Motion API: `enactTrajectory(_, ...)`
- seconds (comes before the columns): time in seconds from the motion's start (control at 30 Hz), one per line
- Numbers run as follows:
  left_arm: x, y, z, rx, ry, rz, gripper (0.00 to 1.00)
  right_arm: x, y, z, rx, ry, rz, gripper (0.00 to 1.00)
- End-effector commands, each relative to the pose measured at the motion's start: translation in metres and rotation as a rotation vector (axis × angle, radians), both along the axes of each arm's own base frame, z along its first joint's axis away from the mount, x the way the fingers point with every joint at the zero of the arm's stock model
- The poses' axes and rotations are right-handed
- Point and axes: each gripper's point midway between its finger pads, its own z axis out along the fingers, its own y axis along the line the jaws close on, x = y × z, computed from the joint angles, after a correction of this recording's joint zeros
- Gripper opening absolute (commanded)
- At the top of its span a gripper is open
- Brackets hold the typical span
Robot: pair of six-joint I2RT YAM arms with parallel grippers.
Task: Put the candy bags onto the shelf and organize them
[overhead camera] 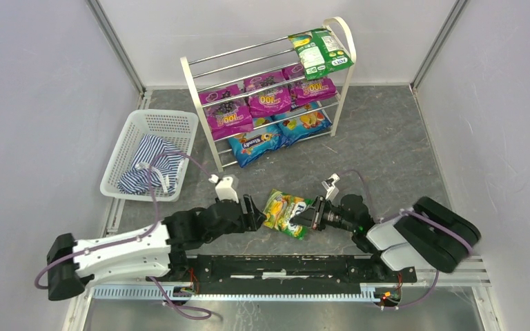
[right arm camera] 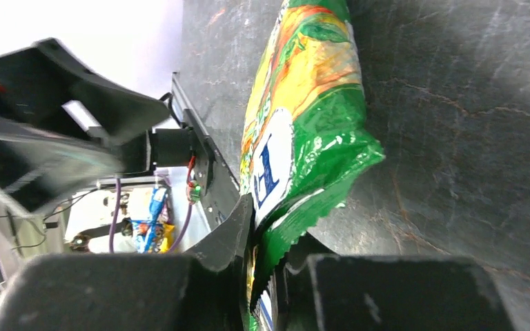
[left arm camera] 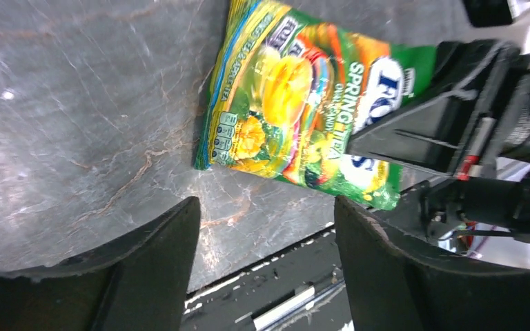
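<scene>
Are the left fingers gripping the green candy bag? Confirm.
No, the left fingers stand open, clear of the green candy bag; only the right fingers pinch it.

The green bag ends hidden, seemingly pinched, inside the right tool.

Bare desk lies open between the shelf and the left tool and right tool, which crowd each other across 1 held bag. The basket blocks the far left. On top, rods at left are bare; a green bag fills the right. 3 purple bags fill the middle tier.
</scene>
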Motion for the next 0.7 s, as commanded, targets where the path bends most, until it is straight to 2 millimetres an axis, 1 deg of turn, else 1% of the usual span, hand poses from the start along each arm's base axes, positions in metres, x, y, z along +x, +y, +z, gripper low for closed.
enactTrajectory(0.0,0.014,0.025,0.066,0.008,-0.155,0.042,0.80,0.003,-0.014,-0.017,-0.162,-0.088,0.001,0.13)
enactTrajectory(0.03,0.016,0.031,0.079,0.000,-0.181,0.051,0.81,0.007,-0.014,-0.011,-0.179,-0.132,0.000,0.12)
enactTrajectory(0.1,0.018,0.045,0.107,-0.016,-0.235,0.075,0.84,0.013,-0.022,-0.009,-0.252,-0.178,-0.014,0.10)
enactTrajectory(0.17,0.021,0.061,0.135,-0.037,-0.292,0.103,0.86,0.021,-0.029,0.001,-0.309,-0.239,-0.034,0.09)
enactTrajectory(0.23,0.022,0.077,0.158,-0.048,-0.341,0.131,0.88,0.030,-0.035,0.016,-0.359,-0.303,-0.060,0.08)
enactTrajectory(0.3,0.023,0.094,0.178,-0.064,-0.388,0.166,0.90,0.038,-0.043,0.036,-0.400,-0.368,-0.091,0.08)
enactTrajectory(0.37,0.023,0.109,0.193,-0.076,-0.426,0.196,0.91,0.045,-0.048,0.059,-0.425,-0.431,-0.115,0.07)
enactTrajectory(0.47,0.022,0.132,0.209,-0.091,-0.471,0.237,0.94,0.053,-0.050,0.102,-0.432,-0.535,-0.127,0.06)
enactTrajectory(0.5,0.021,0.140,0.213,-0.101,-0.485,0.250,0.95,0.055,-0.049,0.119,-0.423,-0.573,-0.130,0.06)
enactTrajectory(0.6,0.019,0.158,0.220,-0.116,-0.514,0.281,0.97,0.059,-0.044,0.171,-0.375,-0.666,-0.140,0.06)
enactTrajectory(0.63,0.018,0.163,0.221,-0.120,-0.520,0.291,0.97,0.059,-0.042,0.187,-0.354,-0.693,-0.142,0.06)
enactTrajectory(0.67,0.018,0.167,0.220,-0.125,-0.525,0.301,0.98,0.060,-0.040,0.208,-0.324,-0.730,-0.143,0.06)
